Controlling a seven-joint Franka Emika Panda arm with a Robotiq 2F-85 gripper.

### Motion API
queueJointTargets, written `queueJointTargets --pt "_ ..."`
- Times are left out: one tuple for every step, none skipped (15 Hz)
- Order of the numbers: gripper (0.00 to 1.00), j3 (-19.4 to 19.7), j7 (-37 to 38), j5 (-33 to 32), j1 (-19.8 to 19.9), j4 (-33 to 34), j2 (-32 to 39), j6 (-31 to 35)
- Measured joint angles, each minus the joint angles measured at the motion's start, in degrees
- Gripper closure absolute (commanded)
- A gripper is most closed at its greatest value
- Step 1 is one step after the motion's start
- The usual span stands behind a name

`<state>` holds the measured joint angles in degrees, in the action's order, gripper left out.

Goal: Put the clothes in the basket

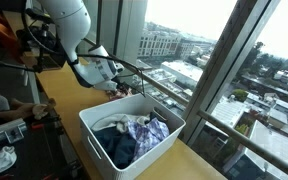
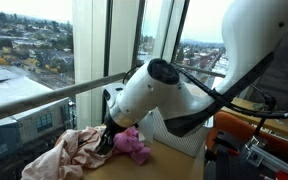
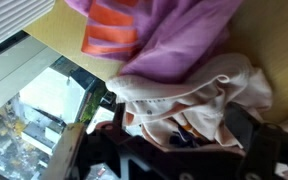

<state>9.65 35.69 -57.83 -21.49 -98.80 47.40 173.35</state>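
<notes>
A pile of clothes lies on the wooden table beside the window: a cream-pink cloth (image 2: 66, 152) and a magenta garment (image 2: 134, 146). In the wrist view the purple garment with orange stripes (image 3: 174, 35) lies above the cream cloth (image 3: 199, 95). My gripper (image 2: 106, 142) is down on the pile, with its dark fingers apart on either side of the cream cloth (image 3: 179, 125). It is behind the basket in an exterior view (image 1: 119, 88). The white basket (image 1: 96, 148) holds dark blue, plaid and white clothes (image 1: 134, 135). The basket also shows behind the arm (image 2: 174, 138).
Tall window glass and a rail (image 2: 44, 95) run along the table's far edge, close to the pile. Dark equipment and cables (image 1: 9, 60) stand on the table's other side. A red-orange chair (image 2: 259, 130) stands beyond the basket.
</notes>
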Motion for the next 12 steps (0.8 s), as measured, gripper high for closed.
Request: queueJointTargets --pt "0.00 -0.36 -0.81 0.22 0.80 0.91 0.93 -0.15" --pt "0.00 -0.70 -1.62 0.43 1.62 1.71 1.82 -0.28" --pt "0.00 -1.03 -2.29 0.59 2.42 2.42 2.63 -0.32" --pt "0.00 -1.38 -2.86 0.71 3.20 3.09 3.46 -0.33" --pt "0.00 -1.72 -3.37 0.82 3.88 3.75 4.27 -0.37" --pt "0.25 -2.14 -3.88 0.89 4.54 4.43 5.09 -0.45" --pt "0.26 -2.64 -4.31 0.92 5.18 5.13 5.93 -0.53" --pt "0.34 -3.13 -4.73 0.94 5.72 5.87 6.64 -0.54" --pt "0.42 -3.65 -5.05 0.95 6.17 6.50 7.18 -0.67" --pt "0.51 -4.13 -5.30 0.95 6.54 7.08 7.57 -0.97" --pt "0.58 -4.51 -5.46 0.95 6.80 7.53 7.83 -1.24" --pt "0.65 -4.84 -5.64 0.95 7.06 7.87 8.00 -1.48"
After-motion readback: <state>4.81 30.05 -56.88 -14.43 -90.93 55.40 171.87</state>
